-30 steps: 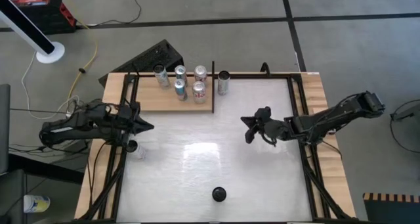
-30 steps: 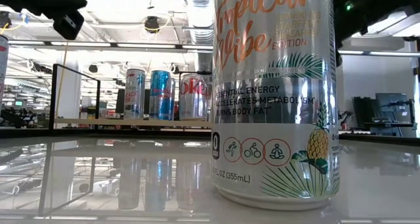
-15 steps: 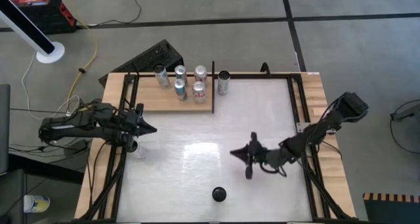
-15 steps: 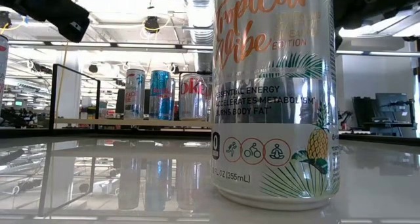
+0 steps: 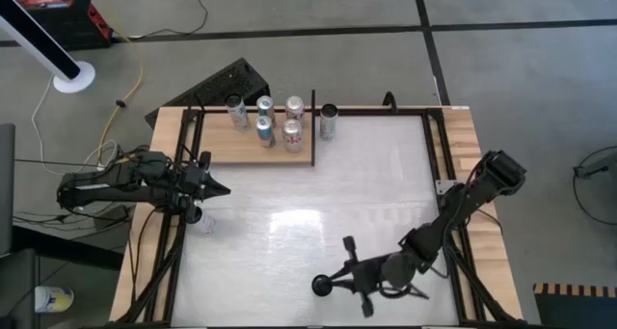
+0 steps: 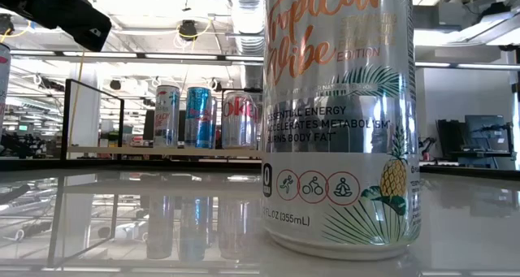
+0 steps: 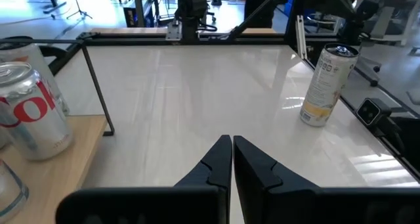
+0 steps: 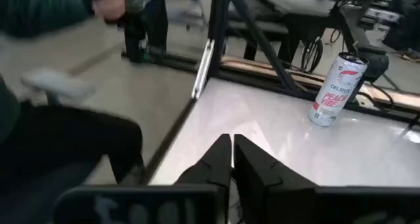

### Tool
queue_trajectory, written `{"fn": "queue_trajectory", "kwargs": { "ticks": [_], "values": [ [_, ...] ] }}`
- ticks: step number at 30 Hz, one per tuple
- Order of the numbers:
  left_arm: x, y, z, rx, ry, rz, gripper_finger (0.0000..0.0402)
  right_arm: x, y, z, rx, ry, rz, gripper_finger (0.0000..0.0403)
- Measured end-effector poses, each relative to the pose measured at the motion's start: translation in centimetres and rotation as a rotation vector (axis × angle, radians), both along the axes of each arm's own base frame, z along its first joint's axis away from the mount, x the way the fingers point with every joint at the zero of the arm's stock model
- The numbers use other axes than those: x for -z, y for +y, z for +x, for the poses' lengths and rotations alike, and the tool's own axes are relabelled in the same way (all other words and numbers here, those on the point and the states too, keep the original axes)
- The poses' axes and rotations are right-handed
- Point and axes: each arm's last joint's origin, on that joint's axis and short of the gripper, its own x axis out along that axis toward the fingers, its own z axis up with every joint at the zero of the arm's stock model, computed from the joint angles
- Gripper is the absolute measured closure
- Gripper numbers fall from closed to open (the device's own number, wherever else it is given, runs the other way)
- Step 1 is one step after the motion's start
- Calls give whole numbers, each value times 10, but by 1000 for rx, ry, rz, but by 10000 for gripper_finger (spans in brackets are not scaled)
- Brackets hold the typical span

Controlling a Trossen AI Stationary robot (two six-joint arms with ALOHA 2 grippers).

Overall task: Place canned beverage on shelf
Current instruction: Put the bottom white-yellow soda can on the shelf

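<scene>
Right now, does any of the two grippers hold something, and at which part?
Nothing is held. The left gripper is shut on nothing beside the shelf; the right gripper is shut and empty near the can.

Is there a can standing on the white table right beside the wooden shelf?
Yes, in the high view one can stands on the white table, just off the shelf and its right edge.

The near can (image 6: 340, 123) — top cropped — hides the room behind.
</scene>
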Motion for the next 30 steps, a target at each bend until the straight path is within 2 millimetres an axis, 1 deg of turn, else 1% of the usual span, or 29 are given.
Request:
{"fn": "queue_trajectory", "kwargs": {
  "ticks": [2, 5, 7, 11, 14, 17, 19, 22, 25, 30],
  "values": [
    [0, 0, 0, 0, 0, 1, 402, -7, 6, 4, 3, 25, -69, 343],
    [0, 0, 0, 0, 1, 2, 402, -19, 15, 12, 3, 45, -94, 302],
    [0, 0, 0, 0, 3, 2, 402, -24, 22, 15, 0, 55, -104, 263],
    [0, 0, 0, 0, 4, 2, 402, -32, 30, 19, 6, 117, -121, 171],
    [0, 0, 0, 0, 4, 2, 402, -34, 29, 16, 18, 216, -72, 114],
    [0, 0, 0, 0, 4, 2, 402, -28, 27, 13, 48, 288, -58, 74],
    [0, 0, 0, 0, 4, 2, 402, -27, 26, 13, 61, 301, -40, 56],
    [0, 0, 0, 0, 4, 2, 401, -27, 25, 12, 82, 324, -12, 43],
    [0, 0, 0, -1, 4, 3, 402, -24, 22, 12, 106, 358, 2, 40],
    [0, 0, 0, -1, 4, 3, 402, -23, 21, 12, 116, 364, 9, 40]
  ]
}}
